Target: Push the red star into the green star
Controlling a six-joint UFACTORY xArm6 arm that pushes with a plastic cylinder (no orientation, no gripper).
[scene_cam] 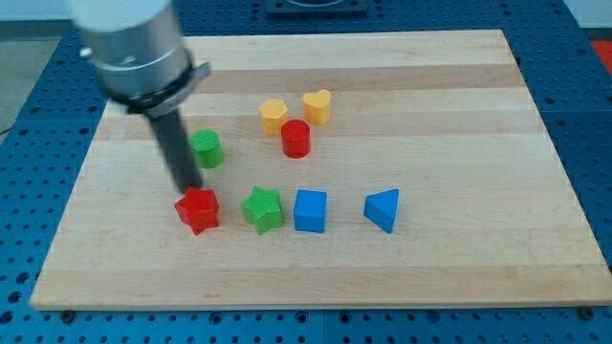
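My tip (188, 187) touches the one red star (197, 210); one green star (261, 209) beside it; no claw shows.

Red star (197, 210), green star (261, 209), blue cube (310, 210), yellow blocks (273, 116), pale striped wooden board (430, 115).

We find our tip (187, 188) touching the red star (197, 210) at its upper-left edge, in the lower left of the frame. To the right, a narrow strip of bare counter (430, 115) separates the red star from the green star (261, 209), with nothing standing in it. Just right of the green star sits a blue cube (310, 210), nearly touching, then a blue triangular block (382, 209) further right. Above, the green cylinder (206, 148) stands just beside our rod. The red cylinder (295, 139) and two yellow blocks (273, 116) (317, 106) cluster in the upper middle, well apart from the stars.
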